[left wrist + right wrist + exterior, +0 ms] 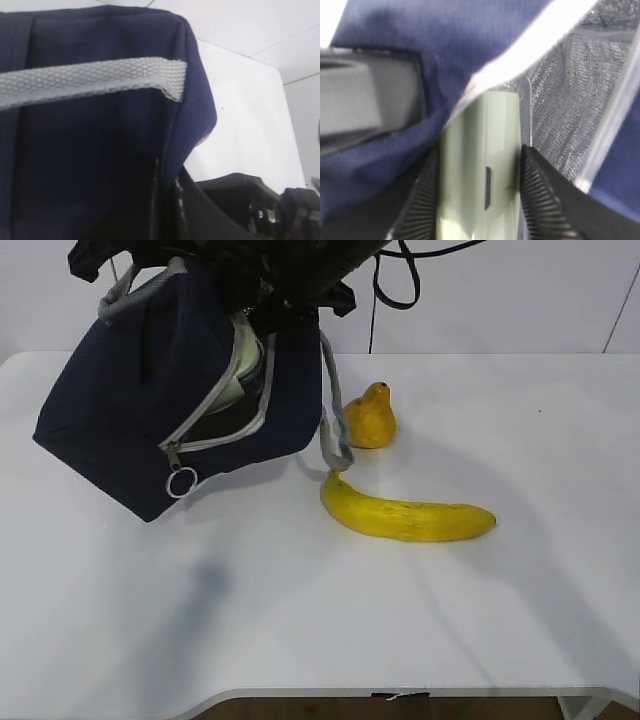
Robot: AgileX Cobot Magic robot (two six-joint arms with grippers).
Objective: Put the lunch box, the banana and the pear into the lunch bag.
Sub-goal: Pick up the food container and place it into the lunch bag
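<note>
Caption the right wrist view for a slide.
Right hand grips the green-lidded lunch box between its pads, at the foil-lined mouth of the navy lunch bag.

Lunch bag [130, 410]: navy, tilted, lifted off the table, zipper open, ring pull hanging. Lunch box [480, 165], sage-green lid, edge-on in the bag's mouth against foil lining. Pear [371, 417] upright just right of the bag. Banana [405, 516] lying below the pear.

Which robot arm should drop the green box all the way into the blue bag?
The right one, probably. Its gripper already squeezes the lunch box at the lunch bag opening, against the silver lining. The left gripper appears busy holding the bag up off the table.
</note>
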